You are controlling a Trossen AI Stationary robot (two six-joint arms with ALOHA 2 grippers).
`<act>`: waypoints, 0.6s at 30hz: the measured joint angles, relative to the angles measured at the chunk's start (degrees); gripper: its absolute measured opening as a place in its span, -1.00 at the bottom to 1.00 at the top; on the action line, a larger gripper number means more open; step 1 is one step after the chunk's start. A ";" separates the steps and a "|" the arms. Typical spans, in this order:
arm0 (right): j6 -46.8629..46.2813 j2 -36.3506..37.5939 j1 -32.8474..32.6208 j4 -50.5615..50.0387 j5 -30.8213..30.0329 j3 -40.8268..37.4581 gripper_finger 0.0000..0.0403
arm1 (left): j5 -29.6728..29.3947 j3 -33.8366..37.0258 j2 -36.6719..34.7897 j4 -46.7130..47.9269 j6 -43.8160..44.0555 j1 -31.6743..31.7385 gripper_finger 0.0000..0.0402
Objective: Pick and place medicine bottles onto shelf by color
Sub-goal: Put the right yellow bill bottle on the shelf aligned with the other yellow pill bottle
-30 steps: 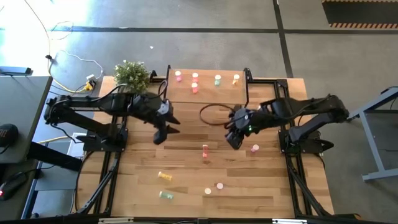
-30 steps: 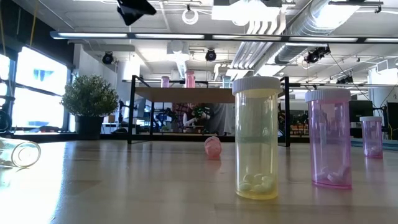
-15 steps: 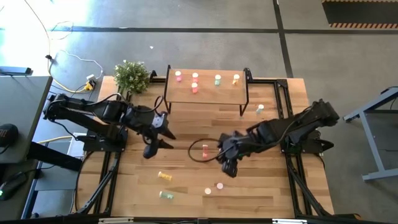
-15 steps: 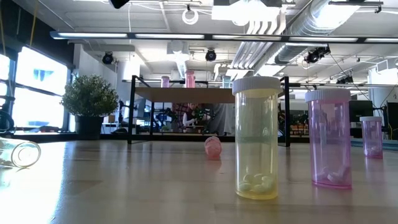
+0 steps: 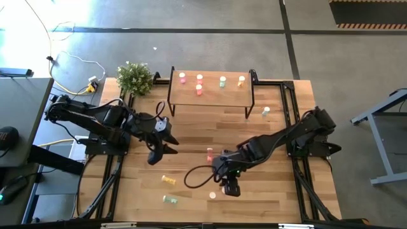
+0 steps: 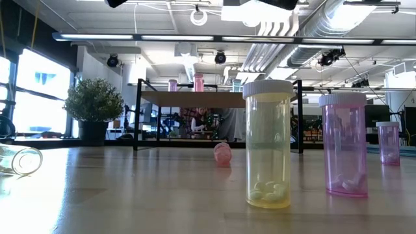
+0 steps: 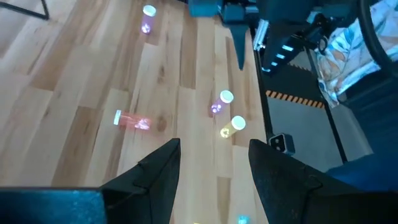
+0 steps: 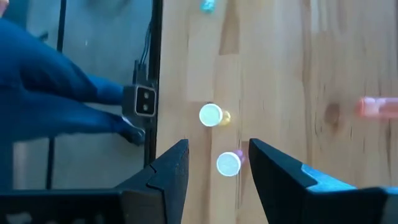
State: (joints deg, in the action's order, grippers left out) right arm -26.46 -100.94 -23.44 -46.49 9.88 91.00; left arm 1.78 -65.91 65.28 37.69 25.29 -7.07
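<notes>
My right claw (image 5: 230, 188) hangs spread and empty over the pink bottle (image 8: 228, 163), well apart from the shelf (image 5: 210, 93); my left claw (image 5: 156, 152) waits spread, nearer it.

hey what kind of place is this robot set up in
Probably an industrial lab or workshop. The low view shows exposed silver ceiling ducts and a cluttered room behind the table; the high view shows a bare grey concrete floor with black-and-yellow hazard striping well away from the wooden plank table.

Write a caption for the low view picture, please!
Yellow bottle and pink bottle stand up close; shelf behind.
</notes>
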 joint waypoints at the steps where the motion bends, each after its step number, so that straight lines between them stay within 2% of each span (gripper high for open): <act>1: 1.33 -0.22 -0.17 0.37 0.04 0.00 -0.21 | -0.42 0.00 0.00 0.03 0.09 -0.16 -0.10; 6: 9.46 -1.30 -1.41 2.35 -0.83 0.00 -0.21 | -1.01 -0.01 0.02 0.07 0.17 -0.61 -0.10; 13: 9.67 -3.87 -1.79 2.83 -0.78 0.00 -0.19 | -0.98 0.00 0.04 0.17 1.30 -0.61 -0.10; 18: 10.91 -6.72 -2.10 6.15 -0.56 0.00 -0.04 | -0.98 0.00 0.04 0.20 1.56 -0.59 -0.10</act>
State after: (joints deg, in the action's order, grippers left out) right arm -15.54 -107.65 -25.54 -40.34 9.32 91.00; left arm 0.80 -65.91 65.32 37.89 26.85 -7.66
